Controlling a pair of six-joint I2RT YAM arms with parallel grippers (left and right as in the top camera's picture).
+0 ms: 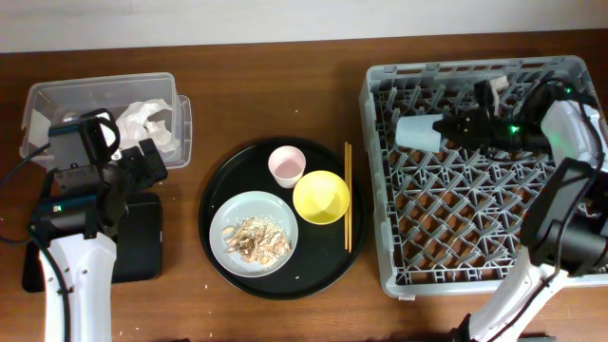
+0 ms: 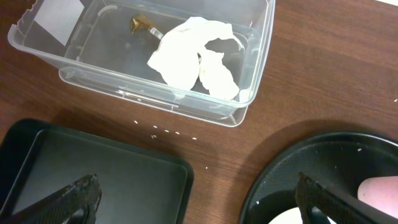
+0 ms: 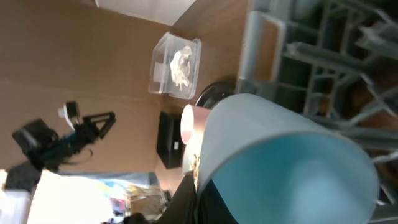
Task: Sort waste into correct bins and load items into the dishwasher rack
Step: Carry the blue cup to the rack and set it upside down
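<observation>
1. Light-blue cup (image 1: 415, 131), clamped sideways in the right tool (image 1: 452, 126) above the dishwasher rack (image 1: 372, 180), could snag pegs and topple on release.
2. Left tool (image 1: 144, 163), wide open and empty, might clip the clear tub (image 1: 95, 87).

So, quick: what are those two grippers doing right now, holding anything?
Left gripper: open, holding nothing.
Right gripper: closed on the small light-blue cup.

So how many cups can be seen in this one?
2. The pink cup stands on the round black tray beside the yellow bowl. The light-blue cup is held sideways in the right fingers over the rack's left side. None seems hidden.
</observation>
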